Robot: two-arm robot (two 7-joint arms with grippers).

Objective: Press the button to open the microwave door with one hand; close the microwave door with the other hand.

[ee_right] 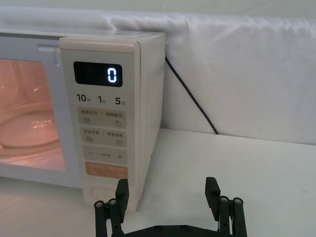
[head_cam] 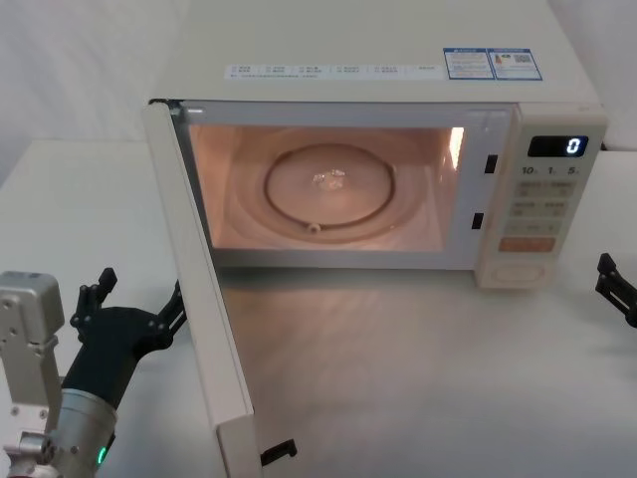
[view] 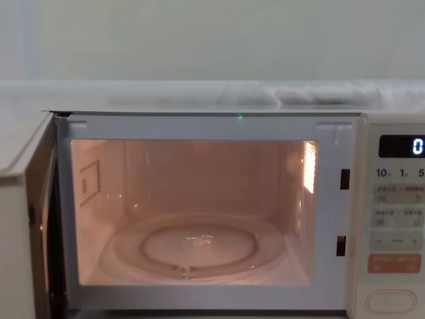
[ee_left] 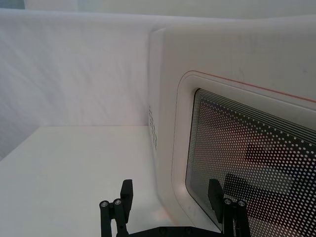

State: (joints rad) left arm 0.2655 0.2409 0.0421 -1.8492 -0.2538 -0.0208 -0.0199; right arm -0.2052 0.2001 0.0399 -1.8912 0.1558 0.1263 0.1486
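the microwave door [head_cam: 204, 299] stands swung wide open, running from upper left down to lower centre of the head view. the left gripper [head_cam: 134, 309], fingers spread and empty, sits at lower left just beside its outer face, nearer than the open right gripper [head_cam: 619, 287] at the right edge, past the button [head_cam: 523, 269].

Glowing "0" on the display [ee_right: 98, 74] of the panel [ee_right: 103, 123]. Just under it, "10", "1", "5" (each with a tiny unit mark, too small to read). "−" and "+" on a lower key [ee_right: 104, 155]. Stickers [head_cam: 493, 64] on the microwave top [head_cam: 378, 40], print unreadable.
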